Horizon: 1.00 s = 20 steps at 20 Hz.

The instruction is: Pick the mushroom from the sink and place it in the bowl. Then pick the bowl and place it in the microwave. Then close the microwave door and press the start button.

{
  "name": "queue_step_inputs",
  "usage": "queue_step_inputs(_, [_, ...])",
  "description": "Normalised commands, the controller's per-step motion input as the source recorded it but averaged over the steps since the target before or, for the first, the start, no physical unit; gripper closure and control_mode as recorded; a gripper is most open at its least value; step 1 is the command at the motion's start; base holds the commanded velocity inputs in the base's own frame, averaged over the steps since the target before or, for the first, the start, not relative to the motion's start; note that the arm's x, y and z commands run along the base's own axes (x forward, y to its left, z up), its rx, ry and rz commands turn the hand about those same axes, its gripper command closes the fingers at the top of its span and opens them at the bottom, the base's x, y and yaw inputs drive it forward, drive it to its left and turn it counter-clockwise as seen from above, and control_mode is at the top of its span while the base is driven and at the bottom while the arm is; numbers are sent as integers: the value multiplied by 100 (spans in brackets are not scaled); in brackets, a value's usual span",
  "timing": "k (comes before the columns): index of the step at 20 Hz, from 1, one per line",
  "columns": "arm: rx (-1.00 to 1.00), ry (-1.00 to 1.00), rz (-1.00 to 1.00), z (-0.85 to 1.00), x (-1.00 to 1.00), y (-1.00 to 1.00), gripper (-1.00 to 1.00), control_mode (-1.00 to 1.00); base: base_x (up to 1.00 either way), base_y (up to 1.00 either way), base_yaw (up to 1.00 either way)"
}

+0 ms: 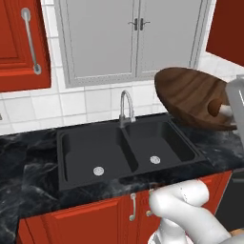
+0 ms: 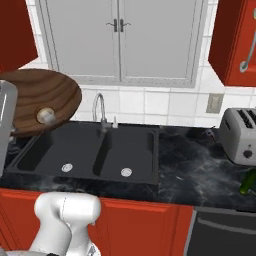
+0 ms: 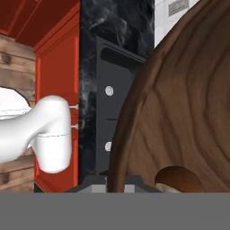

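bowl: the bowl (image 1: 190, 97) is lifted well above the counter, tilted, at about 3 o'clock in the left base view and 9 o'clock in the right base view; wide, shallow, dark brown wood with sweeping grain; I judge it stiff, fairly light, smooth enough to slip if pinched loosely.
mushroom: the mushroom (image 1: 220, 107) lies inside the bowl near its lower wall, brown cap and pale stem; tiny, soft and light, so it will likely roll or slide out if the tilt grows.
gripper: the gripper (image 3: 117, 185) sits at 6 o'clock in the hand view, nearly closed and clamped on the bowl's rim; the fingers themselves are plainly visible in front of the rim edge.
hold: the thin rim is the only sensible place to pinch; a grip at one edge leaves the bowl hanging off-centre, so it may swing or twist; I would keep it as level as possible.
sink: the sink (image 1: 128, 147) is a black double basin at the centre, both basins bare but for two round silver drains; matte and hard.
faucet: the faucet (image 1: 126, 106) is curved chrome, at 12 o'clock of the basins' divider.
counter: the counter (image 2: 200, 170) is dark veined stone, glossy.
toaster: the toaster (image 2: 241, 134) is grey metal, at 3 o'clock in the right base view, well apart from the bowl.
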Motion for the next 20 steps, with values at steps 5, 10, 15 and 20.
queue_step_inputs(5, [0, 0, 0, 0, 0, 0, 100, 100, 0, -1, -79])
queue_step_inputs(10, [0, 0, 0, 0, 0, 0, 100, 100, 0, 0, -89])
queue_step_inputs(15, [0, 0, 0, 0, 0, 0, 100, 100, 0, 0, -79])
queue_step_inputs(20, [0, 0, 0, 0, 0, 0, 100, 100, 0, 0, -66])
